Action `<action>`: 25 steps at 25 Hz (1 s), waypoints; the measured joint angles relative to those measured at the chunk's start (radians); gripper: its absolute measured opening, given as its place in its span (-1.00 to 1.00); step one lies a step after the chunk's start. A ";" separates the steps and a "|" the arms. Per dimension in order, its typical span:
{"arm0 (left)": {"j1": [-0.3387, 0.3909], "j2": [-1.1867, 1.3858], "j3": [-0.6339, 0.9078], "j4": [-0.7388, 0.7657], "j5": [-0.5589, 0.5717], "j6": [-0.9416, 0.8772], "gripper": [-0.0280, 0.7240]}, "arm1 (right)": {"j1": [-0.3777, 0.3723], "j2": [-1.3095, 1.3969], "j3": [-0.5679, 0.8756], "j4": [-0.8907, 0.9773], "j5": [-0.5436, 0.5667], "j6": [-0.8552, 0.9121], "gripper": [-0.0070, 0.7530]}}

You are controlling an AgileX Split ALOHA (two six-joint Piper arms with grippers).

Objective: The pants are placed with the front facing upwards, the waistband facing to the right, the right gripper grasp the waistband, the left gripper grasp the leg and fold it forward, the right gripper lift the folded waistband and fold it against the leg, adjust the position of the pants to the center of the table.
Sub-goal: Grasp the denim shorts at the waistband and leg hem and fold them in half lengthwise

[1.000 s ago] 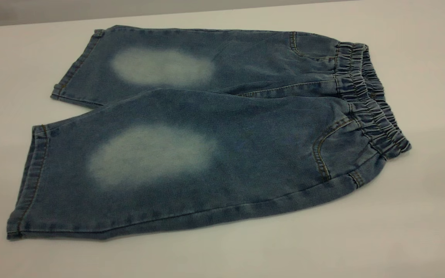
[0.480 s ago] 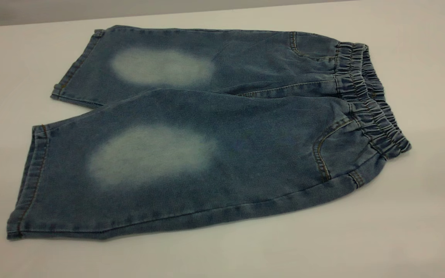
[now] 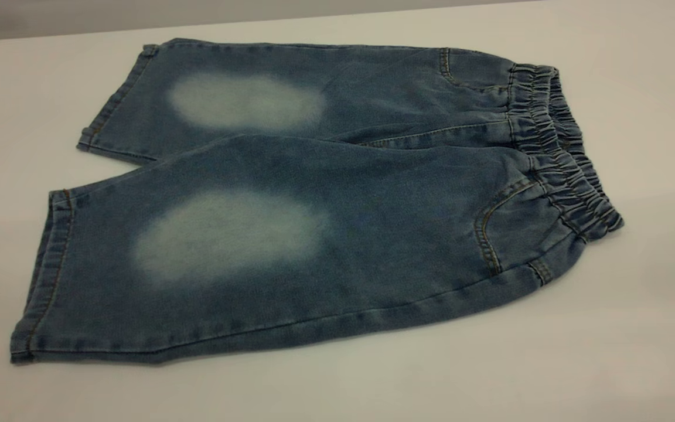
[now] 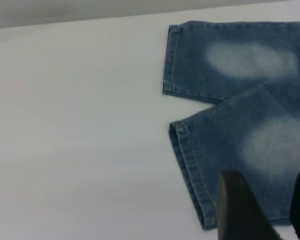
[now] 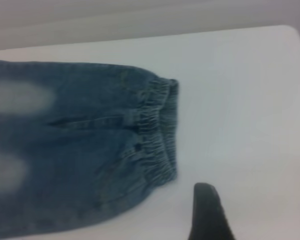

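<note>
The left gripper [image 4: 270, 210] shows two dark fingers [image 4: 237, 207] with a clear gap between them, so its jaws stand apart and hold nothing; it hangs above the hem end of the nearer leg, at the lower right of the left wrist view. Only one dark finger of the right gripper [image 5: 207, 212] is in sight, at the bottom of the right wrist view over bare table just beside the waistband corner; whether its jaws are wide or narrow I cannot tell. Neither gripper appears in the exterior view.

In that view the pants [image 3: 314, 205] lie flat and unfolded on the table [image 3: 636, 328], filling most of the frame; the two leg hems are at the left, the far leg's hem in the upper left and the near leg's hem in the lower left, with a wedge of bare table between them. Each leg carries a pale faded oval patch [image 3: 229, 234]; the near leg overlaps the far one slightly along the middle. Tan stitching traces the curved pocket openings toward the right. The waistband [image 3: 554, 146] forms the right end, gathered and ruched, running from the upper right down toward the right centre; it rests on the table, touched by neither gripper.
</note>
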 joint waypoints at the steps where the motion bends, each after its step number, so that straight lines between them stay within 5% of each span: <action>1: -0.001 0.009 -0.014 -0.002 0.000 0.000 -0.24 | 0.000 0.000 -0.009 0.013 0.015 0.000 -0.01; 7: -0.001 0.164 -0.131 -0.062 0.009 0.041 -0.24 | 0.000 0.083 -0.103 0.162 0.138 -0.004 -0.01; 12: -0.001 0.396 -0.224 -0.166 -0.029 0.168 -0.24 | 0.000 0.242 -0.132 0.282 0.105 -0.074 -0.01; 25: -0.001 0.932 -0.233 -0.397 -0.263 0.628 -0.24 | 0.000 0.832 -0.131 0.293 -0.255 -0.243 -0.01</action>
